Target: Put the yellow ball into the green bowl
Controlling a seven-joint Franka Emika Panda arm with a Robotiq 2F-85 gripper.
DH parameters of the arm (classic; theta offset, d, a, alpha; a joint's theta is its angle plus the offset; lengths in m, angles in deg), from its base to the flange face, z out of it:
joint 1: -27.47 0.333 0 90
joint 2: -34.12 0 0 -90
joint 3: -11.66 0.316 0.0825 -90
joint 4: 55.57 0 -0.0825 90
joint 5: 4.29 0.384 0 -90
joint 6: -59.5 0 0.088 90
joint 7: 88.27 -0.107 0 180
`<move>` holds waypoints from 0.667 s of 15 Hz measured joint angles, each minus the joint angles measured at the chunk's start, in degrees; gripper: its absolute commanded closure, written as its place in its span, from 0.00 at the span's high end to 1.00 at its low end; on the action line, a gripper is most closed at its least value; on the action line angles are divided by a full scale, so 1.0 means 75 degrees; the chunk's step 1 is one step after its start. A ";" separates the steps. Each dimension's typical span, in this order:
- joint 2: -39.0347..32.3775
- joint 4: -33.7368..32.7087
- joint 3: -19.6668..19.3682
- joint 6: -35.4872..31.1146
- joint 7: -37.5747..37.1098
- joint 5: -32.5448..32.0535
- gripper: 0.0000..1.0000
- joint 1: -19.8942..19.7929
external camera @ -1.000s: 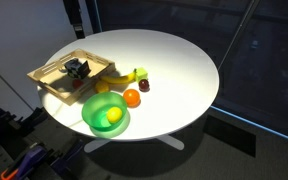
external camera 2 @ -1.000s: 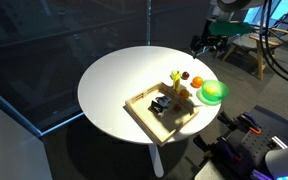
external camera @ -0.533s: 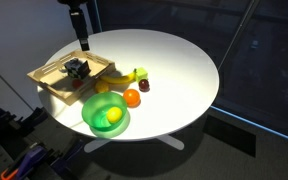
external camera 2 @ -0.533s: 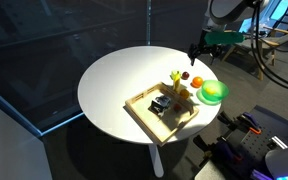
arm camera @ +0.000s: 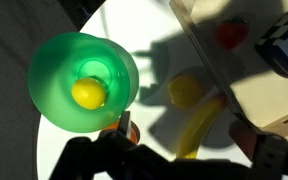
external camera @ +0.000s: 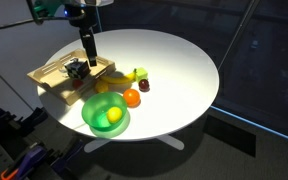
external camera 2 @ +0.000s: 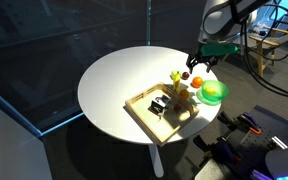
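Hovering over the table by the wooden tray, the gripper holds its jaws wide apart and empty, while the yellow ball lies inside the green bowl at the table's edge.

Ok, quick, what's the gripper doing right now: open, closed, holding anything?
Black two-finger gripper: open, with its fingers spread wide in the wrist view and nothing held between them.

Round fruit in bowl; ball between bowl and tray, beside banana.
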 measured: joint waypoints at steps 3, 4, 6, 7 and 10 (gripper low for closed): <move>-0.0254 0.0001 -0.0035 -0.0108 0.0498 -0.0170 1.00 0.0046; -0.0332 0.0001 -0.0040 -0.0161 0.0695 -0.0245 1.00 0.0064; -0.0479 0.0002 -0.0045 -0.0279 0.1051 -0.0418 1.00 0.0107; -0.0550 0.0005 -0.0046 -0.0365 0.1224 -0.0511 1.00 0.0134; -0.0740 0.0027 -0.0050 -0.0765 0.1728 -0.0827 1.00 0.0227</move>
